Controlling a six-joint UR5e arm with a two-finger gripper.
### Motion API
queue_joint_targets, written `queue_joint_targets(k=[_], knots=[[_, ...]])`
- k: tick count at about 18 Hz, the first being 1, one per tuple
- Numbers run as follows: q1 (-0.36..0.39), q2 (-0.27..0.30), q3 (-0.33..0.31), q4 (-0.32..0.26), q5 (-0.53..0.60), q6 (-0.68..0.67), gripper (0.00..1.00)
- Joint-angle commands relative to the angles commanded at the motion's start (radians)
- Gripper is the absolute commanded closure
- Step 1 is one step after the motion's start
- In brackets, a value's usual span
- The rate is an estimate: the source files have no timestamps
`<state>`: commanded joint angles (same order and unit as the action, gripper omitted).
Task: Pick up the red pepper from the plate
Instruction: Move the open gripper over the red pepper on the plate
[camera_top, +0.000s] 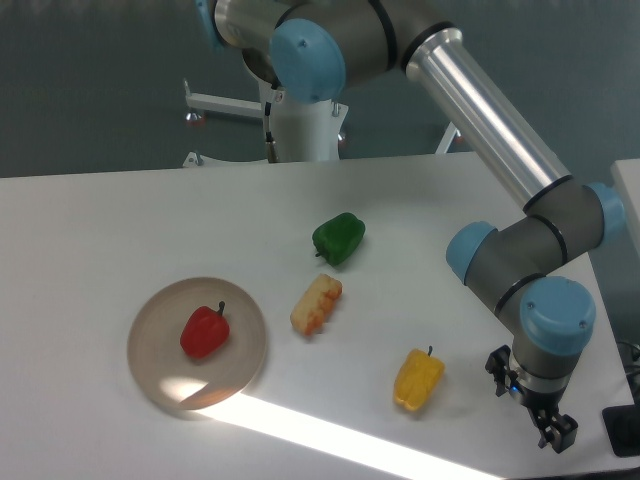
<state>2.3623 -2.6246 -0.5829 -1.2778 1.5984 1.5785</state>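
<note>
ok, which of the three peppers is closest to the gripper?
The yellow pepper, lying on the bare table just beside the gripper. The green pepper lies farther back, and the red pepper sits on the plate across the table.

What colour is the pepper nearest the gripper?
Yellow pepper, clearest in the fixed camera view, left of the gripper.

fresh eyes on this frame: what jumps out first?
The glossy red bell pepper lying on the round beige translucent plate at the table's left draws the eye first. Then the big silver-and-blue robot arm sweeping from top centre to lower right, its small black gripper hanging far from the plate. Between them lie a green pepper, a yellow-orange corn-like piece and a yellow pepper.
</note>
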Motion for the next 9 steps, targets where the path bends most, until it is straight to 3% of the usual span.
queue_joint_targets(k=[9], knots=[[-0.06, 0.031, -0.021, -0.003, -0.005, -0.058, 0.0]])
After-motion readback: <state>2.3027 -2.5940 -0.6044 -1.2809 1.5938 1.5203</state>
